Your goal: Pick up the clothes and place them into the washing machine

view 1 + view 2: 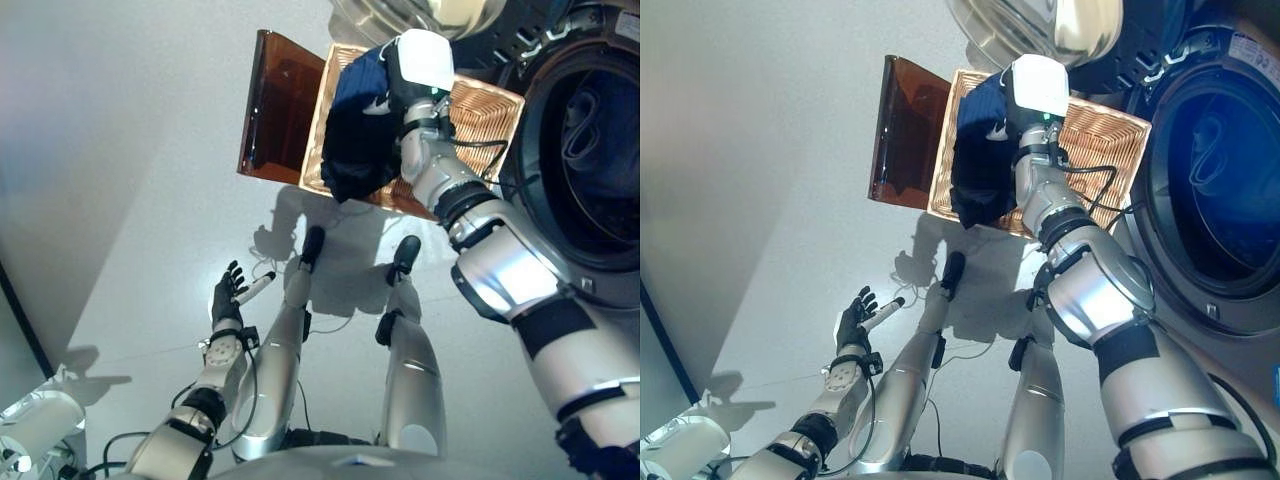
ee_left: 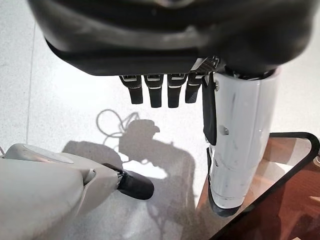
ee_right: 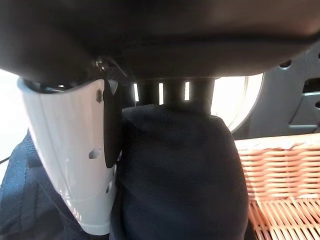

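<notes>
Gripping dark cloth [image 3: 185,175] w/ right hand [image 1: 1025,100] fingers [image 3: 175,92] curled, above basket [image 1: 1110,140].

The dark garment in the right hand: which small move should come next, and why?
Probably swing the right hand toward the washing machine drum. Its fingers and thumb already clamp the dark garment, which hangs over the wicker basket, and the drum opening beside it stands open. The left hand hangs open, idle.
</notes>
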